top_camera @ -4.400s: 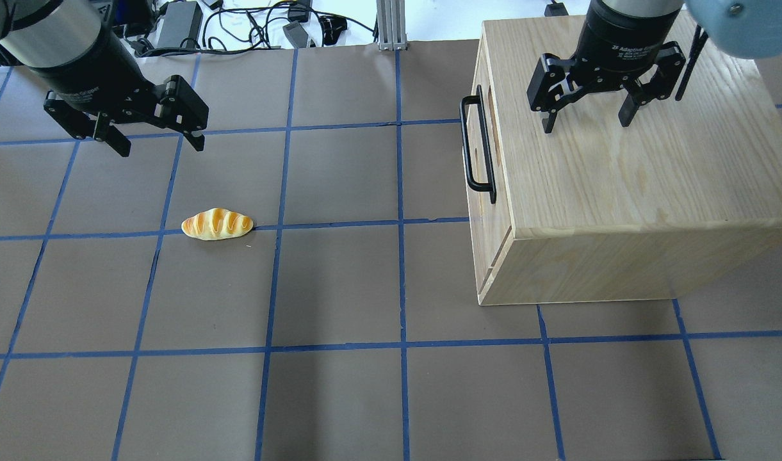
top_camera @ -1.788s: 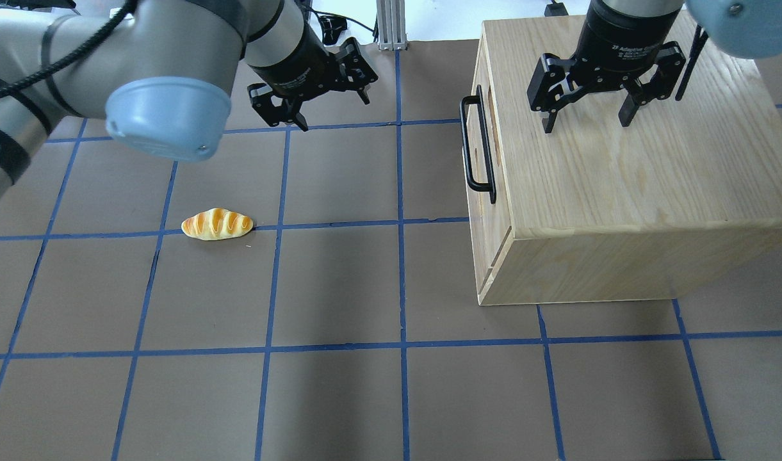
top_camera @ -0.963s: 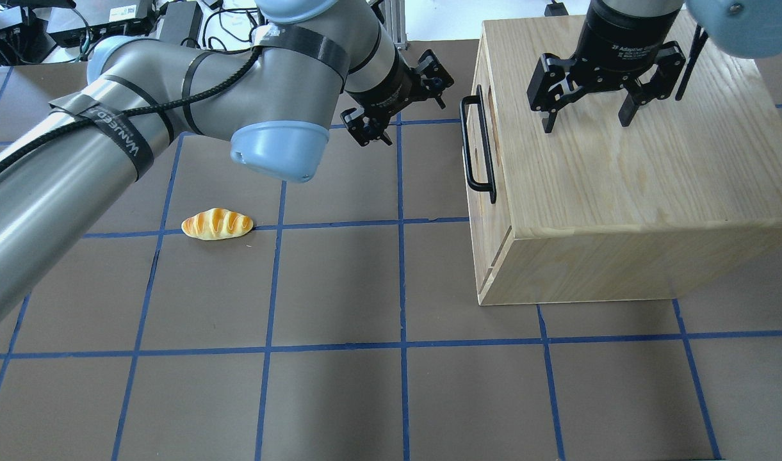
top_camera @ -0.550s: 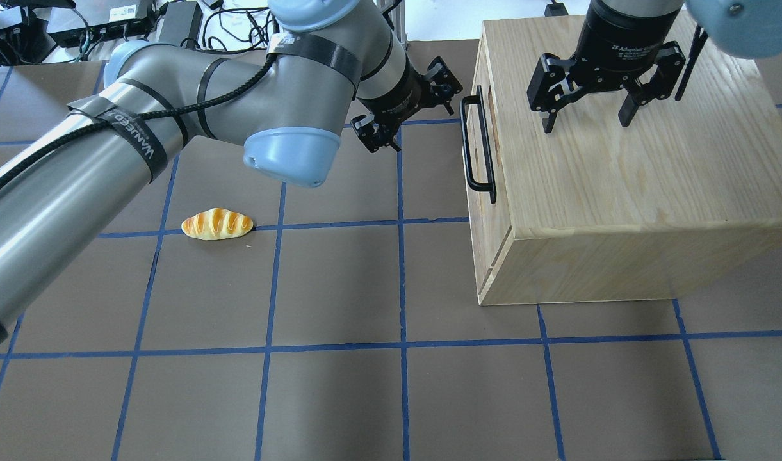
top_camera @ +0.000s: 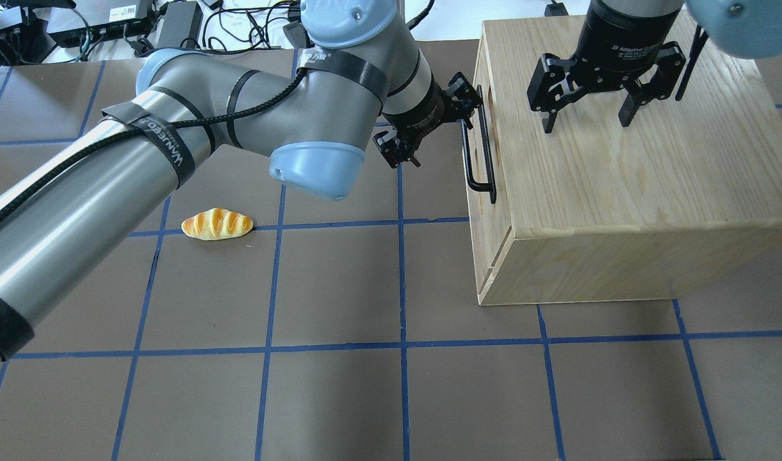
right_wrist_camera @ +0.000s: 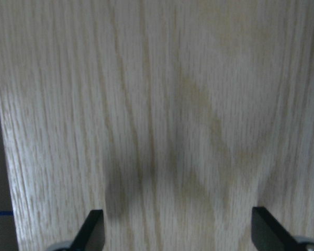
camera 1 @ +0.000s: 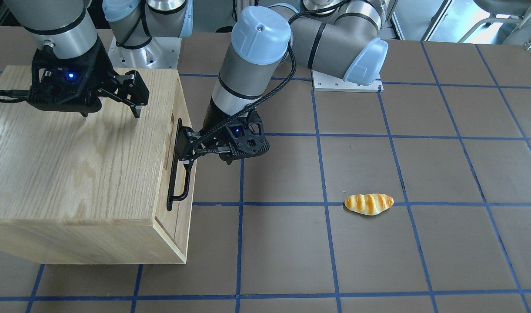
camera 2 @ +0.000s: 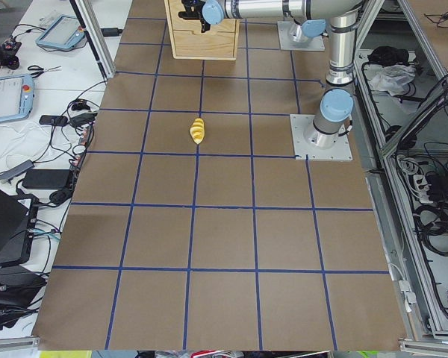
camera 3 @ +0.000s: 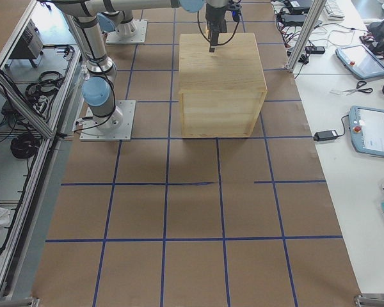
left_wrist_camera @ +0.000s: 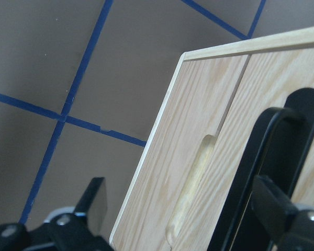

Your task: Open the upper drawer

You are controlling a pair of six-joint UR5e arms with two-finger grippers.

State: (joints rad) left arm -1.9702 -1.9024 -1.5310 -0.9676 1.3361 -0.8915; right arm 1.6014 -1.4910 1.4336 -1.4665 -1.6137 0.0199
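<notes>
- The upper drawer (left_wrist_camera: 267,78) sits closed in the cabinet (top_camera: 621,192) at the bench's right end, with its front facing the left end. Its long black handle (top_camera: 467,150) runs from the robot's edge toward the operators' edge.
- My left gripper (top_camera: 442,131) is spread wide right by that handle and holds nothing. I can't tell if a finger touches it.
- My right gripper (top_camera: 586,121) hangs over the cabinet top with its fingers apart, empty.
- The drawer's sides are hidden inside the cabinet.

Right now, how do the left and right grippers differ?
The left gripper points down at a slight tilt by the drawer handle; the right gripper points straight down over the cabinet. The left gripper sits low beside it; the right gripper hangs above. Both have open jaws and grip nothing.
</notes>
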